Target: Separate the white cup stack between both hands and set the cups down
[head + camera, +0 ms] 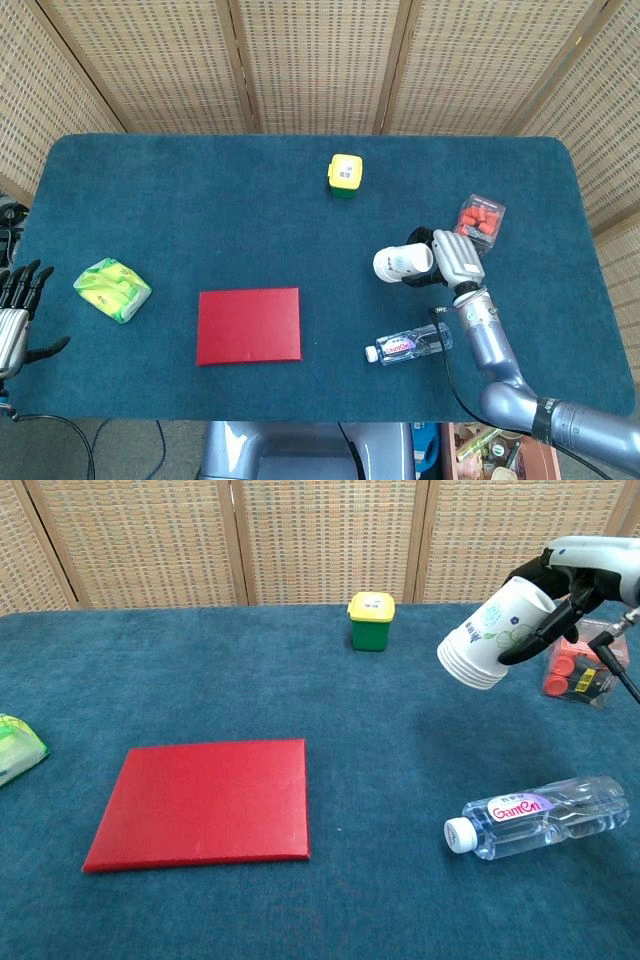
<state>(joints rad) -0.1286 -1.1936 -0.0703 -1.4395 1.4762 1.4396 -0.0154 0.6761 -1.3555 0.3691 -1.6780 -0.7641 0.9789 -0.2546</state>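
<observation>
Right hand: the right hand [455, 260] [572, 575] is wrapped around the stack of white paper cups [403, 264] [494, 633], fingers curled over the upper wall near the base.
Cup stack: lifted clear of the blue cloth-covered table [200, 200] [200, 680], tipped on its side with the open end pointing toward the table's middle; it hangs above the cloth between the small yellow-lidded green box [344, 175] [371, 620] and the clear plastic water bottle [408, 345] [540, 815].
Left hand: the left hand [14, 320] shows only at the table's near left edge in the head view, empty, with fingers spread apart.
Bottle: lying on its side, white cap toward the flat red rectangular book [249, 325] [205, 802].
Other items: a clear box of red-orange pieces [480, 221] [577, 670] sits just behind the right hand; a crumpled yellow-green packet [112, 289] [18, 748] lies near the left edge.
</observation>
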